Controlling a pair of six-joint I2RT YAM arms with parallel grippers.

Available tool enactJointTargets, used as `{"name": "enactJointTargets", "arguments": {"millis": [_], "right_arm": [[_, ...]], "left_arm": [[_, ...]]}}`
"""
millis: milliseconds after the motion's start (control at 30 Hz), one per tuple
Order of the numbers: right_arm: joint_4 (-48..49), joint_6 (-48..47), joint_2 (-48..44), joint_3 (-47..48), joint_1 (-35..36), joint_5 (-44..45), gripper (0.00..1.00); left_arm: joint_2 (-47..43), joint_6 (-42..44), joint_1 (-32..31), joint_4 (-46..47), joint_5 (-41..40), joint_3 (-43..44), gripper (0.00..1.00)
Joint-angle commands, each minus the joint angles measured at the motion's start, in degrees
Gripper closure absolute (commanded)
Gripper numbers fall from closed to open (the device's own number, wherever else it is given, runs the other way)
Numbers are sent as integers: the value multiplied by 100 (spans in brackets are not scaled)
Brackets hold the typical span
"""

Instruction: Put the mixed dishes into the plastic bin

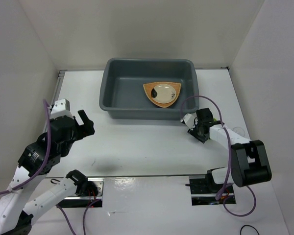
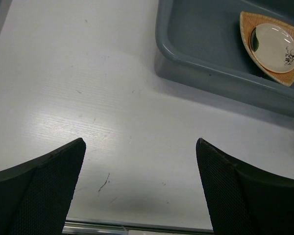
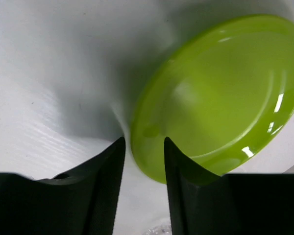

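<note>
Top external: woven tray (image 1: pixel 149 96) and cream plate (image 1: pixel 162 91) lie in the plastic bin (image 1: pixel 108 93); right gripper (image 1: pixel 202 128) sits just off its near right corner, nearer than left gripper (image 1: pixel 85 125). Left wrist: jaws spread wide, holding nothing. Right wrist: jaws narrowed astride the lime-green plate (image 3: pixel 220 93) rim; whether they grip it, I cannot tell.

Bright even light, soft shadows, glare streaks on lime-green plate (image 3: pixel 220 93)

The bin (image 1: pixel 125 93) is dark grey and the tray (image 1: pixel 148 91) is woven orange-brown. The cream plate (image 1: pixel 163 91) has a dark mark. The green plate (image 3: pixel 220 93) is bright lime.
</note>
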Motion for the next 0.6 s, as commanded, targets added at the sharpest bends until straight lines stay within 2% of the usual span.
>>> {"name": "enactJointTargets", "arguments": {"millis": [0,200,300,367,467,567], "right_arm": [[125,119,583,102,45,129,58],[-51,181,725,226,45,76,91],[-410,234,384,287,45,24,99],[-804,234,50,340,45,23,100],[-1393,94,-1004,524,45,-30,100],[-1798,-91,-2487,901,98,-82,100]], "left_arm": [[-65,84,30,149,-107,23,0],[-65,84,30,149,-107,23,0],[-117,84,30,149,-159,23,0],[-170,84,30,149,-159,-29,0],[-170,84,30,149,-159,-30,0],[-170,84,30,201,-159,-30,0]]}}
